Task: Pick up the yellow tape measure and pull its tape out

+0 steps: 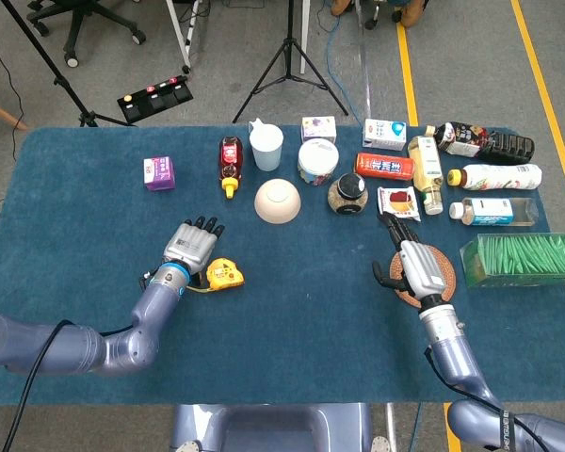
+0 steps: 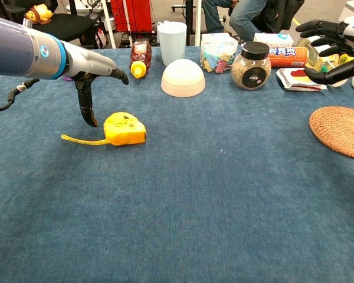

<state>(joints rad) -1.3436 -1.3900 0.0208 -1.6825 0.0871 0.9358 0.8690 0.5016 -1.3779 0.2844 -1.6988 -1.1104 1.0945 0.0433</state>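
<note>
While the yellow tape measure [image 1: 224, 274] lies flat on the blue table [image 1: 292, 311], nothing is holding it. Its yellow strap [image 2: 82, 140] is seen sticking out on the cloth toward the robot's left. The left hand [image 1: 192, 243] is found just beside the tape measure, on its left and a little farther back, with the fingers [image 2: 86, 106] spread apart and nothing gripped in them. In the chest view one dark finger is pointed down close to the case, but it is not touching it. Farther back, a white bowl [image 1: 277, 200] is set upside down, and a red sauce bottle [image 1: 230, 162] and a white cup [image 1: 266, 146] are placed behind it. A small purple box [image 1: 158, 173] is seen at the far left. The right hand [image 1: 408, 261] is held well apart from the tape measure, above a round woven mat [image 2: 340, 130], with its fingers loosely spread and nothing held.
</note>
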